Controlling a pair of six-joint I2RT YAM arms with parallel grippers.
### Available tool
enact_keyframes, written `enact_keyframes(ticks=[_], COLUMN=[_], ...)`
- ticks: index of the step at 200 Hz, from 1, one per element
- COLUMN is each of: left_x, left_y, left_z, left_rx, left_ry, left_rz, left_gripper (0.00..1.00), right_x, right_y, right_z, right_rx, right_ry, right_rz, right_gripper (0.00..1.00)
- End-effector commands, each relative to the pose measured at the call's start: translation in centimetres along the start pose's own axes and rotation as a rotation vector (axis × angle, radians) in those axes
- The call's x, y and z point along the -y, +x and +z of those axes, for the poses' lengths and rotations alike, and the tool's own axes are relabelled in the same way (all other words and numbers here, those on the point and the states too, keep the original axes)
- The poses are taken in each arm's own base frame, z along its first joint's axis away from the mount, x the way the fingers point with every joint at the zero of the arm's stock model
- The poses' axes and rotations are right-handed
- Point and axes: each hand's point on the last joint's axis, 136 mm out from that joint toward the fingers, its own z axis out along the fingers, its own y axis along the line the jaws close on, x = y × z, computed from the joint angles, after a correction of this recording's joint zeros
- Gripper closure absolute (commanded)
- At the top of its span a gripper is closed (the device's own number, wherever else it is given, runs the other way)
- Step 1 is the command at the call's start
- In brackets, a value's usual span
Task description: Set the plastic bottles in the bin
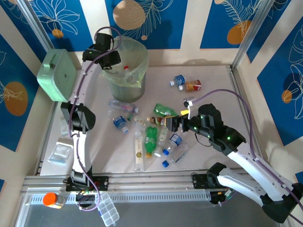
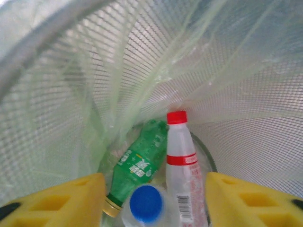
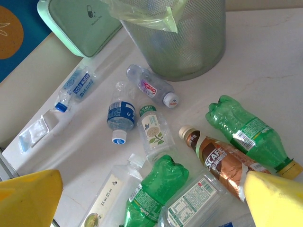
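While left end effector [image 2: 151, 182] gapes over the bin [image 2: 236, 94], right end effector [image 3: 152, 182] spreads above cluttered bottles [image 3: 246, 132]

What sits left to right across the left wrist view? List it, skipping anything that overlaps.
Yellow finger → green bottle → red-capped clear bottle → other yellow finger.

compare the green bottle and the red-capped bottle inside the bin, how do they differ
The green bottle is tinted green with a yellow cap, while the red-capped bottle is clear with a red band on its label. In the left wrist view the green bottle slants, cap toward the lower left, while the red-capped bottle runs nearly straight, cap at its upper end. Both are capped plastic bottles, side by side inside the bin.
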Motion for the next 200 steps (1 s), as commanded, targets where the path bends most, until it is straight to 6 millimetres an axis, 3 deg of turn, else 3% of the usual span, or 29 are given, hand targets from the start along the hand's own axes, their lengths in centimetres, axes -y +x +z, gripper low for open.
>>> enact_keyframes(ticks=[1,37,74,107,151,200], left_x=[0.4,1.6,4.2,4.8,3.6,-2.9], left_y=[2.1,-0.4,-3.0,-3.0,0.7,8.6], left_z=[0.7,-3.3,-10.7,-16.4,-21.4,-22.2], left_rx=[-0.07,0.018,0.166,0.22,0.212,0.154], left_ry=[-0.006,0.049,0.111,0.181,0.299,0.187], left_rz=[0.023,0.046,0.14,0.119,0.069,-0.046], left_gripper=[0.35,0.34,0.33,0.33,0.34,0.31], right_x=[0.0,-0.3,-0.9,-1.4,-1.6,-1.6], right_y=[-0.7,-1.1,-2.1,-2.4,-1.3,0.6], right_z=[-0.1,-0.2,-0.5,-0.8,-1.0,-0.8], right_rx=[0.032,0.039,0.045,0.041,0.012,-0.032], right_ry=[-0.005,-0.013,-0.027,-0.04,-0.042,-0.048], right_rz=[0.008,0.007,-0.001,0.004,0.007,0.034], right_gripper=[0.01,0.01,0.01,0.02,0.03,0.04])
